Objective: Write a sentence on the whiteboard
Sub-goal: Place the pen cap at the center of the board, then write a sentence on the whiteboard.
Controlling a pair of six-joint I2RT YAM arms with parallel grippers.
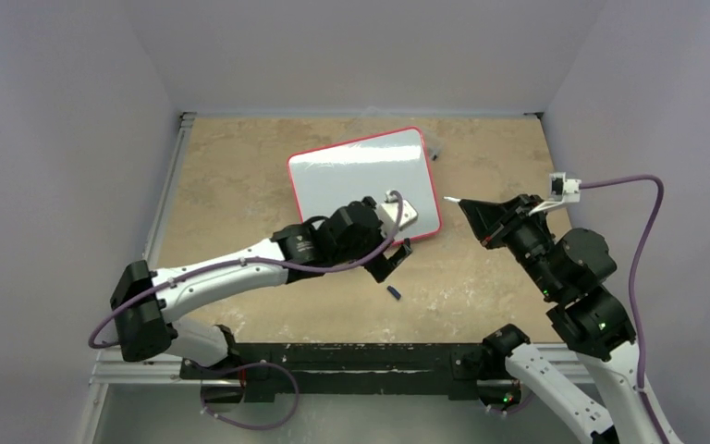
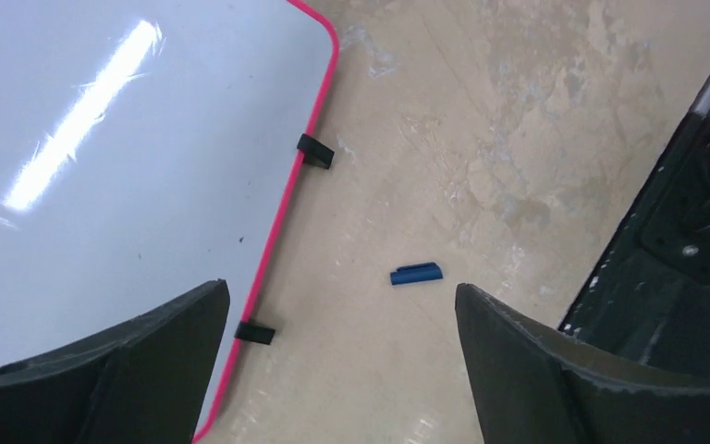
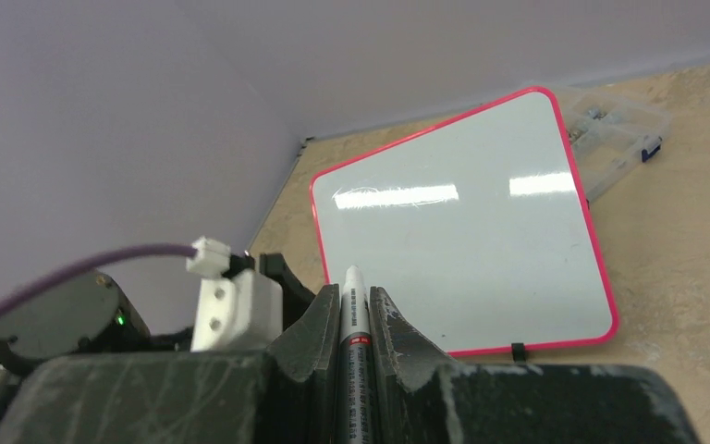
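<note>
The whiteboard [image 1: 361, 176] lies flat on the table, glossy white with a thin red frame and a blank surface; it also shows in the left wrist view [image 2: 120, 157] and the right wrist view [image 3: 453, 222]. Its black clip feet [image 2: 314, 151] are on the near edge. My left gripper [image 1: 393, 259] is open and empty, hovering over the board's near right corner, with its fingers [image 2: 148, 361] wide apart. My right gripper [image 1: 471, 210] is shut on a white marker [image 3: 352, 310], uncapped, its tip [image 1: 449, 199] pointing at the board from the right, apart from it.
A small blue marker cap [image 1: 393, 293] lies on the table near the board's front edge, seen between my left fingers [image 2: 416, 274]. A clear plastic box [image 3: 615, 134] sits behind the board's far right corner. Grey walls enclose the table.
</note>
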